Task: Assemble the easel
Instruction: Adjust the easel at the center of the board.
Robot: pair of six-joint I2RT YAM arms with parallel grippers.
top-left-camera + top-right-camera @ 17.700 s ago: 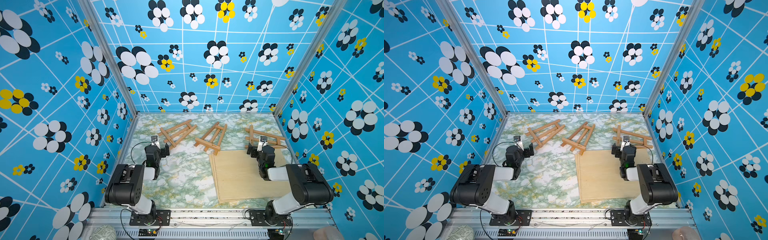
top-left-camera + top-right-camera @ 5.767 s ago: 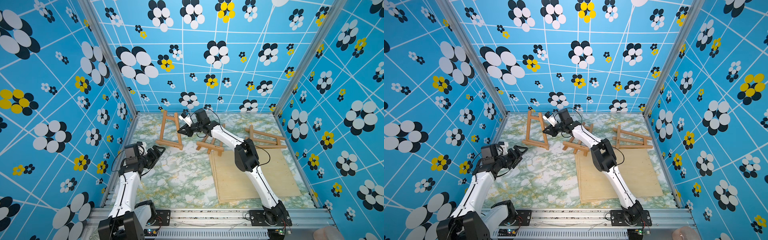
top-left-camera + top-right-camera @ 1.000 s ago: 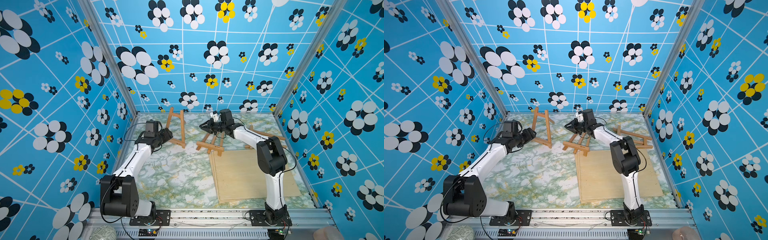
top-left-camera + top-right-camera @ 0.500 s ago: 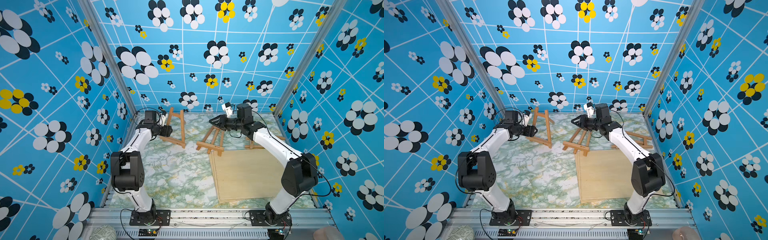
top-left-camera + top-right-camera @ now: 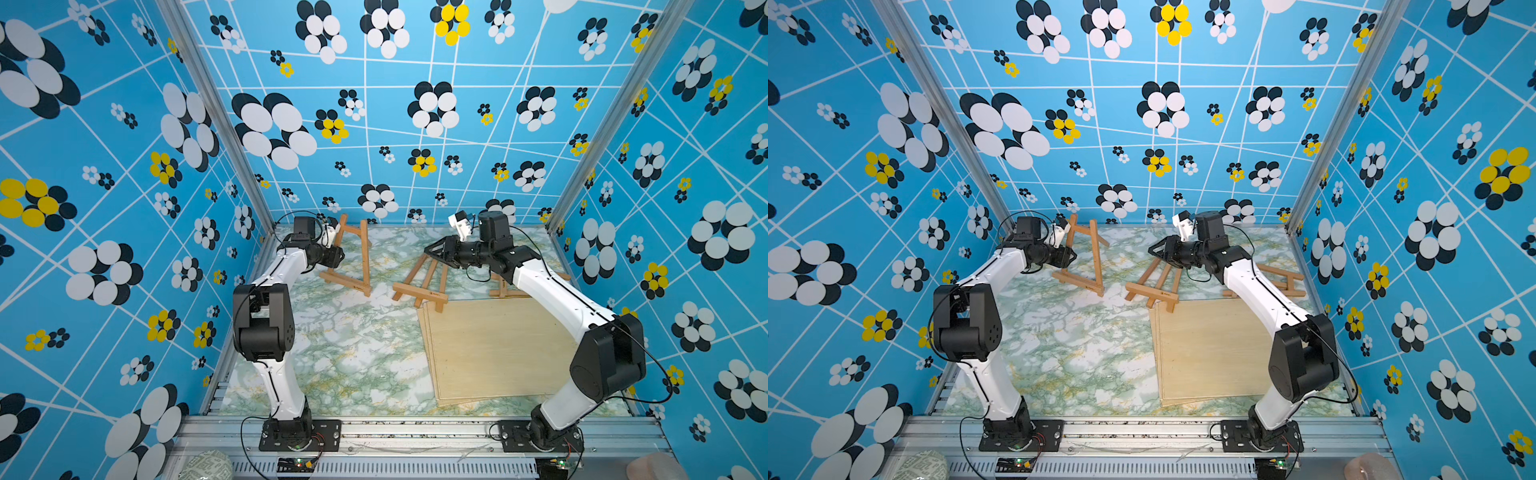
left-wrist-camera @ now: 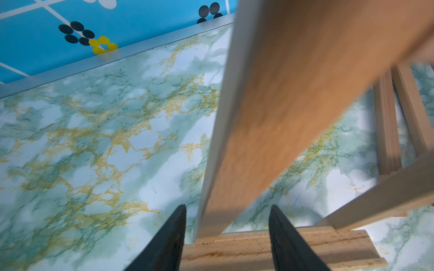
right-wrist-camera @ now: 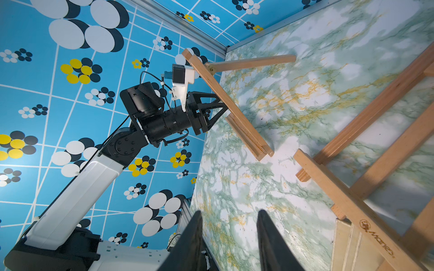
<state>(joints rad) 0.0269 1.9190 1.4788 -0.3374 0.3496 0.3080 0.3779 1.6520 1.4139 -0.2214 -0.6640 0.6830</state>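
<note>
The fingers [image 6: 172, 237] of the left gripper [image 6: 227, 208] stand part-way apart on either side of a front leg of the standing easel [image 5: 365, 257]. In the left wrist view a sliver of table shows between the wood and each finger, so they bracket the leg without clamping it, close to the easel's ledge. The right wrist view shows this gripper meeting the front frame, with the rear leg swung out on the far side of the frame from it. The right gripper [image 7: 229, 213] has its fingers [image 7: 192, 234] released and moderately spread, with nothing between them and only the marble-patterned table [image 5: 332, 353] beyond. In both top views it hovers by the narrow top end of the middle easel [image 5: 419, 292]. That easel lies flat, one foot overlapping the corner of the stack of thin plywood boards [image 5: 490, 345] at the front right. A third easel [image 5: 1285, 273] lies flat by the right wall, partly hidden behind the right arm. In the earliest frames all three easels lay flat and both arms were folded near the front rail. A few seconds ago the right gripper was across at the left easel, which was already upright. A second ago it sat over the middle easel's top, and it has since drawn back a little to the right. The left arm's elbow has come up, while the standing easel keeps its spot.
</note>
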